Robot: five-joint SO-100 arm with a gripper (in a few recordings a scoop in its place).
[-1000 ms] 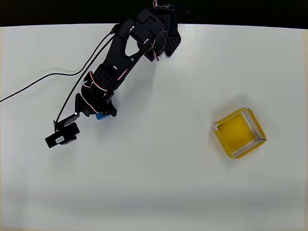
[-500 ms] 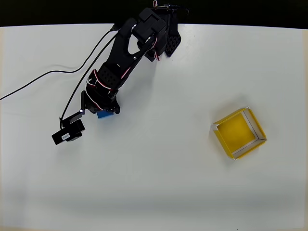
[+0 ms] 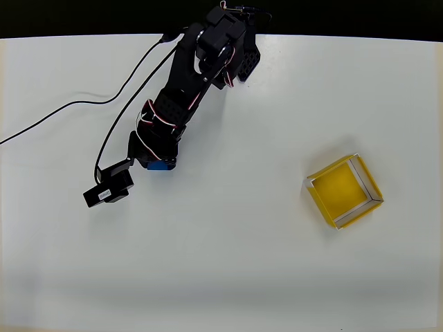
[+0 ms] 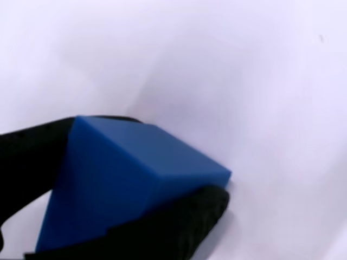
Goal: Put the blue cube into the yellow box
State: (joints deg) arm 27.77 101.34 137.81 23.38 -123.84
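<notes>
The blue cube (image 4: 124, 179) looms large in the wrist view, pinched between two black fingers (image 4: 179, 227) of my gripper (image 4: 116, 187). From overhead, only a sliver of the blue cube (image 3: 160, 166) peeks out under the black arm at the left of the table, where my gripper (image 3: 156, 162) is shut on it. The yellow box (image 3: 344, 191) sits far to the right, turned at an angle, with pale rims and nothing inside.
A black wrist camera module (image 3: 109, 191) juts out lower left of the gripper. A black cable (image 3: 62, 111) trails across the white table (image 3: 228, 263) to the left edge. The arm's base (image 3: 232, 41) stands at the table's far edge.
The arm has swung to the right with the blue cube in its grip; the camera module and cube both sit further right than a second ago.
</notes>
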